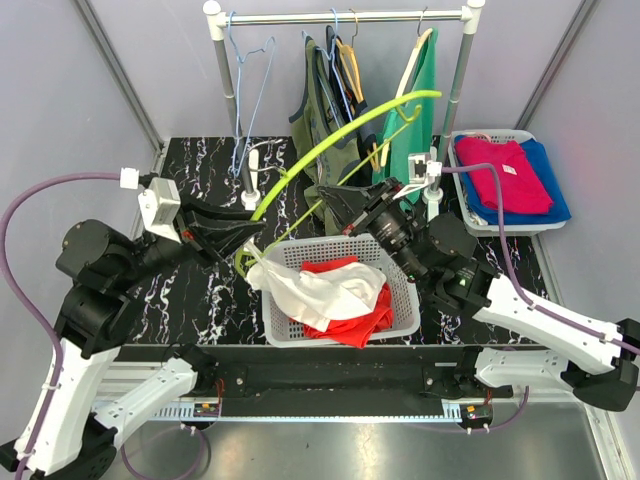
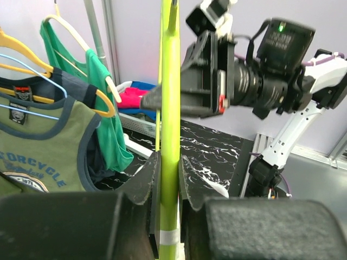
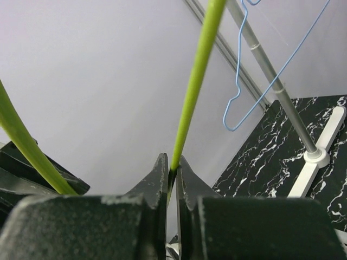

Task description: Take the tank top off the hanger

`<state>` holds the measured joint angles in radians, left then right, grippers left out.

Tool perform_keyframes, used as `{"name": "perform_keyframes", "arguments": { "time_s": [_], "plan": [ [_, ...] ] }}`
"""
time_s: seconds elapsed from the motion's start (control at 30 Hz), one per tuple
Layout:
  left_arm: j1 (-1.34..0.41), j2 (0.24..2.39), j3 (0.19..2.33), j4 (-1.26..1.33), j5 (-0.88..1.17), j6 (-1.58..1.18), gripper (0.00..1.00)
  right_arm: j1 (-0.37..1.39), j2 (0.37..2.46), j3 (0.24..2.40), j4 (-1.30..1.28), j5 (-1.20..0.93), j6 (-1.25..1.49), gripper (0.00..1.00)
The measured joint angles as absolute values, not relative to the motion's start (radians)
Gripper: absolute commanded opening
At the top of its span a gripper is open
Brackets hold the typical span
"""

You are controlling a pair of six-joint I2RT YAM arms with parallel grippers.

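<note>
A: Room and surface, quick.

B: Grey walls all round. A black marbled worktop lies under both hands. A garment rack stands beyond them at the far edge. On it hang olive tank tops, a green tank top and a blue wire hanger.

A: Containers?

B: Two. The white basket sits below and between the hands, toward the arm bases. In it a white top is draped over the rim on the left hand's side, lying on a red cloth. The smaller side basket is out past the right hand, with a folded pink garment on a blue one.

A: Task item?

B: The white top looks like it, though I cannot tell the cut. Its upper corner lies just under the left hand.

A: Hands?

B: The left hand is clamped on the lower end of the lime hanger, its fingers tight on both sides. The right hand is pinched together on a thin bar of the same hanger, which arcs up toward the rack.
</note>
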<state>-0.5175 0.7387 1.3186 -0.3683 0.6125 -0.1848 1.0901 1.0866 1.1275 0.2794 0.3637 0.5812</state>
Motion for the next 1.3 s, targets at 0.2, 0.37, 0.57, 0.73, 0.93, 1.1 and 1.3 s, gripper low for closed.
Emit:
{"name": "perform_keyframes", "arguments": {
  "time_s": [0.2, 0.37, 0.57, 0.73, 0.93, 1.1, 1.3],
  "plan": [
    [-0.516, 0.727, 1.260, -0.342, 0.626, -0.196, 0.00, 1.087, 1.084, 1.144, 0.225, 0.389, 0.559, 0.06],
    [-0.514, 0.728, 1.254, -0.342, 0.633, -0.208, 0.00, 1.085, 1.095, 1.144, 0.220, 0.397, 0.562, 0.06],
    [-0.512, 0.742, 1.248, -0.334, 0.659, -0.223, 0.00, 1.074, 1.141, 1.212, 0.186, 0.409, 0.533, 0.05],
    [-0.526, 0.772, 1.230, -0.294, 0.692, -0.235, 0.00, 1.073, 1.108, 1.254, 0.102, 0.434, 0.455, 0.06],
    [-0.579, 0.907, 1.282, -0.266, 0.708, -0.221, 0.00, 1.073, 0.988, 1.250, -0.002, 0.498, 0.386, 0.07],
    [-0.625, 1.038, 1.369, -0.256, 0.707, -0.203, 0.00, 1.073, 0.900, 1.240, -0.061, 0.544, 0.340, 0.08],
    [-0.641, 1.127, 1.436, -0.283, 0.682, -0.168, 0.00, 1.073, 0.876, 1.237, -0.097, 0.583, 0.318, 0.12]
  ]
}}
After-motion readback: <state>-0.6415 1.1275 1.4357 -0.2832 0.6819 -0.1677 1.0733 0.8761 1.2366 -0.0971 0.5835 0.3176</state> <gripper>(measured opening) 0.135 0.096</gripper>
